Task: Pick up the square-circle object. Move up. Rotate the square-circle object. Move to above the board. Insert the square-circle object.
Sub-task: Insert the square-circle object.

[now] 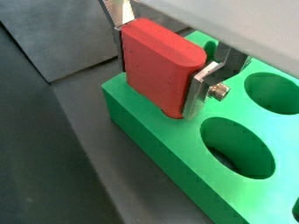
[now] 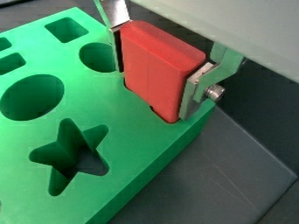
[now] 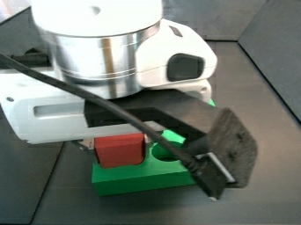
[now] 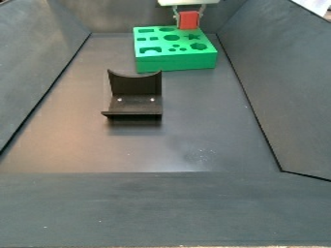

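Side view, floor [image 4: 155, 136]: dark, walled on three sides.
Board [image 4: 175, 48]: green slab with star, round and square cut-outs, at the far end of the floor.
Holder [image 4: 131, 95]: dark grey, U-shaped, well apart from the board, nearer the camera.
Gripper [image 2: 158, 63]: directly above the board's corner, silver fingers [image 1: 208, 77] clamped on opposite faces of the red piece.
Square-circle object [image 1: 159, 66]: red block, upright between the fingers, lower end at the board's top surface, near the corner.
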### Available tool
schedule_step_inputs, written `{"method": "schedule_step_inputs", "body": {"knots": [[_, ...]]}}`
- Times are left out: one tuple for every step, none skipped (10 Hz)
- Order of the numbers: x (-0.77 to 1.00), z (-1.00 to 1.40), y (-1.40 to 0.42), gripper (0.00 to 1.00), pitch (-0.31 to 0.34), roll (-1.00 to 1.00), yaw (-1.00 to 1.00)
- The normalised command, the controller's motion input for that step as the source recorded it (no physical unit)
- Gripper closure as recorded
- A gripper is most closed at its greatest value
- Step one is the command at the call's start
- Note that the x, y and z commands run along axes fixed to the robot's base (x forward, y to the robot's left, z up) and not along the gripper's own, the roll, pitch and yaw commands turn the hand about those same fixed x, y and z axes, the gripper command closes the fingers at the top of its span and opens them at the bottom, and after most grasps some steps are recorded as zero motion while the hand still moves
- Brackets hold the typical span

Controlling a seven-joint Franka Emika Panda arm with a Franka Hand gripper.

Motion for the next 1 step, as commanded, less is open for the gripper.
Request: {"method": "schedule_step_inputs", "body": {"knots": [[0.00,0.00,0.08,1.00,0.000,0.00,0.00]]}}
